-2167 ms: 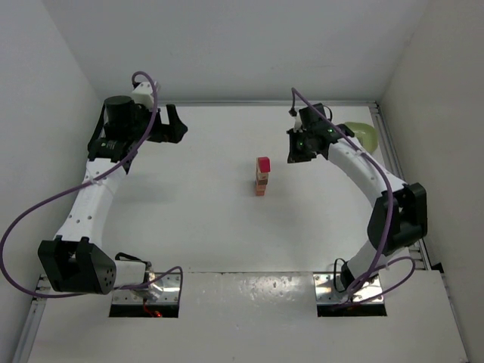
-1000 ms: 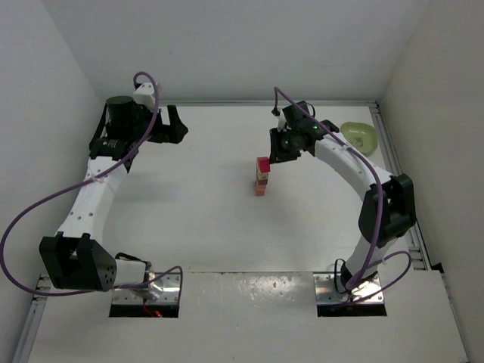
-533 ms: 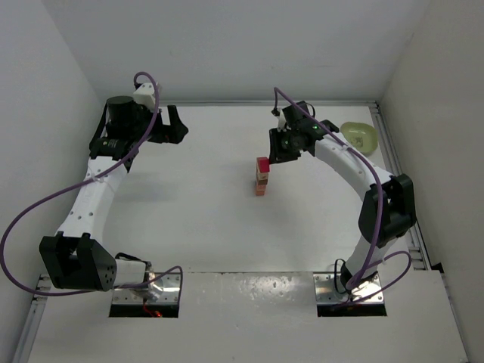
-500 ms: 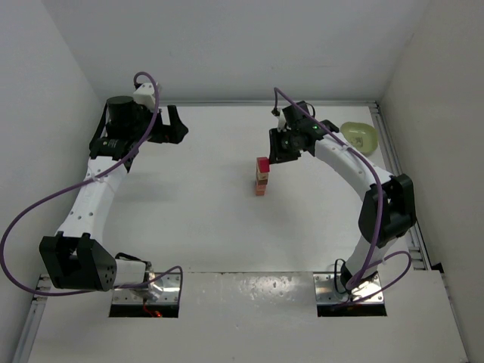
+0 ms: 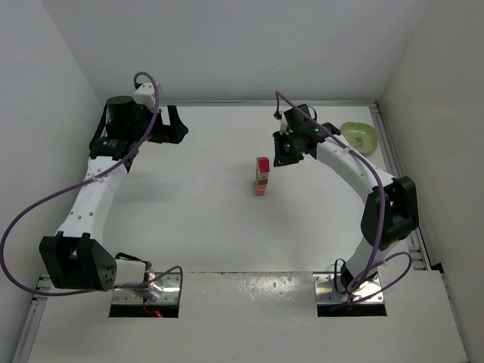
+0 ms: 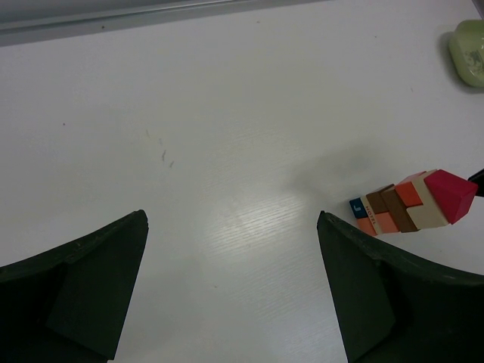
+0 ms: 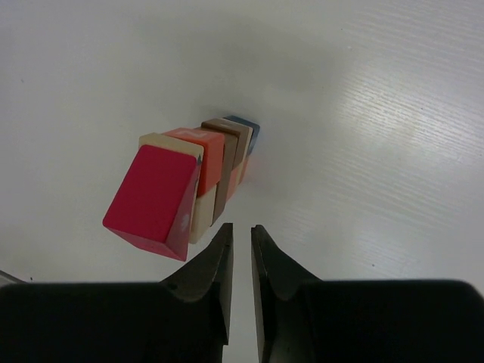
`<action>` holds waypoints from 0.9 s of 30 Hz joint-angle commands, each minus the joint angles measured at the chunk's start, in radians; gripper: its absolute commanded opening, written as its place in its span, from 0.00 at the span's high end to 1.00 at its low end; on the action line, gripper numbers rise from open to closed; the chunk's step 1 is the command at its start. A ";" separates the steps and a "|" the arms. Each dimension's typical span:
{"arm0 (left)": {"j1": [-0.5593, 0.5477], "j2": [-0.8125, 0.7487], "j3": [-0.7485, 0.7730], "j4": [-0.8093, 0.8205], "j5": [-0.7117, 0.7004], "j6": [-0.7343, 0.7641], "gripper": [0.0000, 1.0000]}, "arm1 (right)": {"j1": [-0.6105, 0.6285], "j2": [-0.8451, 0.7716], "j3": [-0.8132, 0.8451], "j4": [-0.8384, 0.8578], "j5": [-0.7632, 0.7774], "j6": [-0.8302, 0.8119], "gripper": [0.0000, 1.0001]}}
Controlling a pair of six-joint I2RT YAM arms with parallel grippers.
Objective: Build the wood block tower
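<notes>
- Since a couple of seconds ago, when it hung by the light green bowl (image 5: 360,136) in the desk's far right corner, the right gripper (image 5: 280,156) has swung in toward mid-desk. It now hovers just right of the tower (image 5: 262,176), not touching it.
- Its fingers (image 7: 208,276) have narrowed over the last second to a thin slit with nothing between them.
- The tower stands unchanged near the middle of the desk, with the red block (image 7: 151,203) on top and orange, pale and brown wood blocks below. From the wrist view the red one looks twisted off square.
- The left gripper (image 6: 231,219) stays spread wide and empty near the far left edge.
- No block is being carried, so this looks like a nudge to straighten the cap, or else the stack is finished.
</notes>
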 commanded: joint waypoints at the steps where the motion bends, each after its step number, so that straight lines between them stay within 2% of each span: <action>1: 0.005 -0.004 0.038 0.017 0.012 -0.001 0.00 | 0.009 -0.053 -0.005 0.012 -0.016 -0.014 0.83; 10: 0.005 -0.004 0.038 0.017 0.022 -0.001 0.00 | 0.022 -0.066 -0.002 0.011 -0.038 -0.020 0.73; 23: 0.005 -0.004 0.029 0.017 0.022 -0.001 0.00 | 0.030 -0.061 0.009 0.015 -0.041 -0.026 0.70; 27: 0.005 -0.004 0.029 0.017 0.022 -0.001 0.00 | 0.025 -0.067 0.000 0.012 0.007 -0.032 0.70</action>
